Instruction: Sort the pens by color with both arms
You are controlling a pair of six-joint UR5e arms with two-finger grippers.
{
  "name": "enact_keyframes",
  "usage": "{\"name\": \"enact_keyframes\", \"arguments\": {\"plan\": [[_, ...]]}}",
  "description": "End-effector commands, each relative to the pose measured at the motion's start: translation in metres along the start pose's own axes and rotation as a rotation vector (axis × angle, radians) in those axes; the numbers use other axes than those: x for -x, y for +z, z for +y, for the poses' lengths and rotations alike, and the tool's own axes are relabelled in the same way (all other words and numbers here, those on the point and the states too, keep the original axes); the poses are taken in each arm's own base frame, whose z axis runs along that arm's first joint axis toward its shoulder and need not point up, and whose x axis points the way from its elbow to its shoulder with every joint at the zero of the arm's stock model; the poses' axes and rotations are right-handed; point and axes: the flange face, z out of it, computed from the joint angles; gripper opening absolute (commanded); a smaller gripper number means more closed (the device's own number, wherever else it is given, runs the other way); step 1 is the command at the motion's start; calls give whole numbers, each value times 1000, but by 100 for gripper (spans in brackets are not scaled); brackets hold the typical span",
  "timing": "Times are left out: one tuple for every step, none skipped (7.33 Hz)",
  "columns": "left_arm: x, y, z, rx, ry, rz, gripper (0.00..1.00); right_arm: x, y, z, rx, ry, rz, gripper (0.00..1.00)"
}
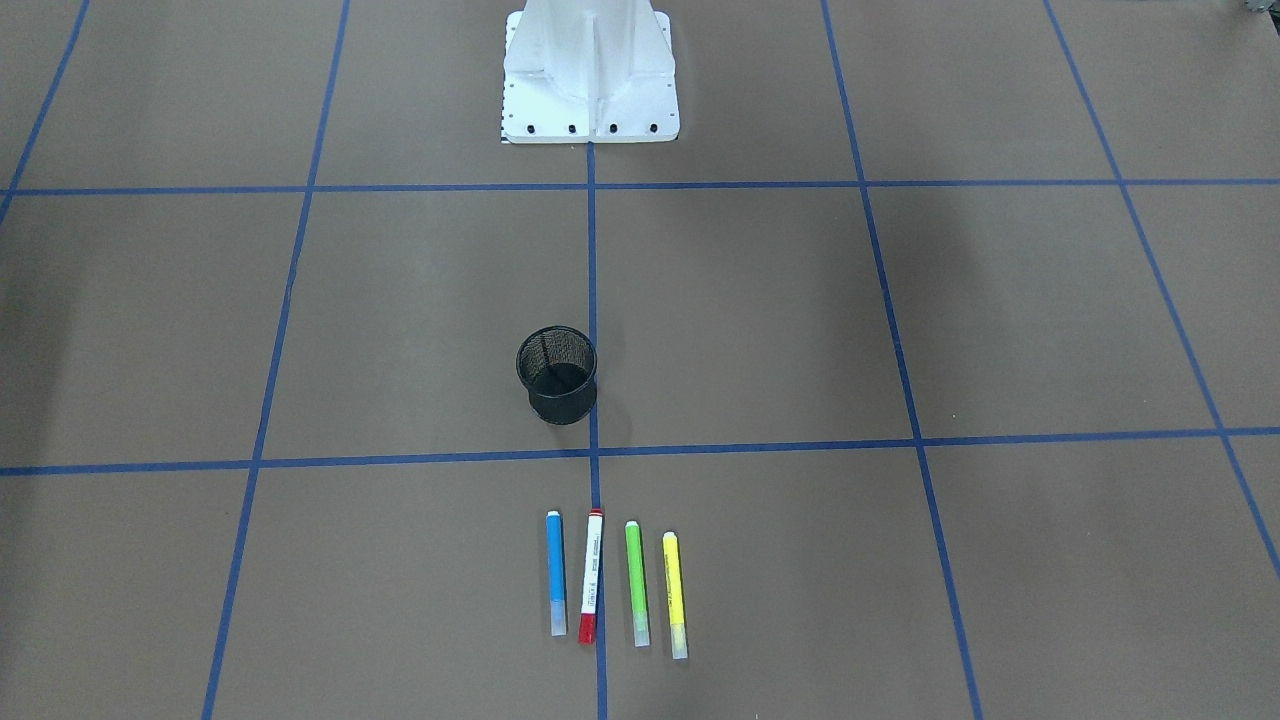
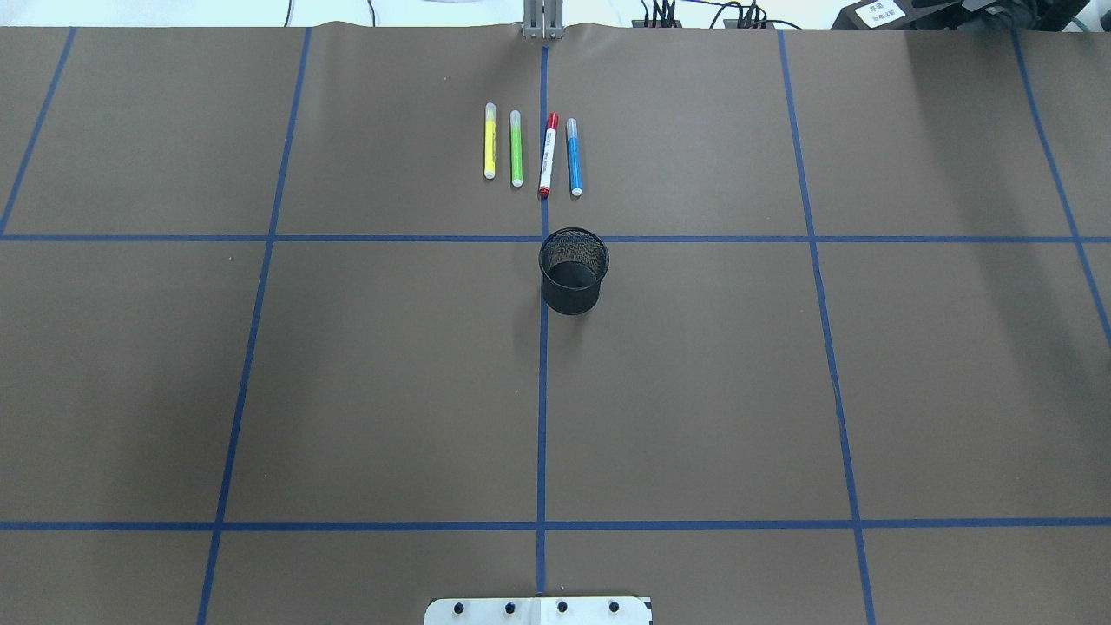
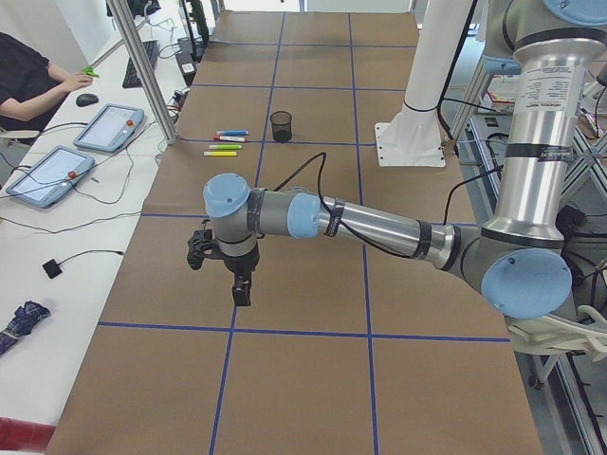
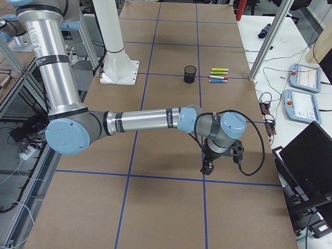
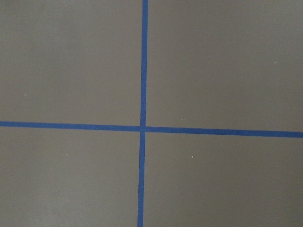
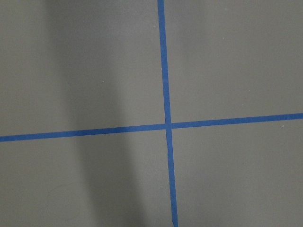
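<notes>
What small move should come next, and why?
Probably swing the left gripper in toward the yellow pen. That pen lies outermost on the robot's left in the row beyond the cup, while the gripper hovers above the table far off toward its left end, holding nothing.

Left arm (image 3: 379,227): I see it stretched out low, wrist turned down; jaws unreadable.
Right arm (image 4: 145,120): same reach, wrist down; jaws unreadable.
</notes>
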Motion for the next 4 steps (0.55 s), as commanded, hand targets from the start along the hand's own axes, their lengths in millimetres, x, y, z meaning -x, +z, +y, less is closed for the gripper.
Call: {"name": "enact_keyframes", "arguments": {"plan": [[42,20,16,26,39,3,100,-14,14,13,-10,-9,-2,99],[59,28,21,18,52,4,100,-21,21,20,-50,-50,0,99],[69,39,21,7,57,3,100,-22,22,25,-103,-33,4,99],[74,46,20,10,50,3,100,-18,19,36,-132,43,-2,99]]}}
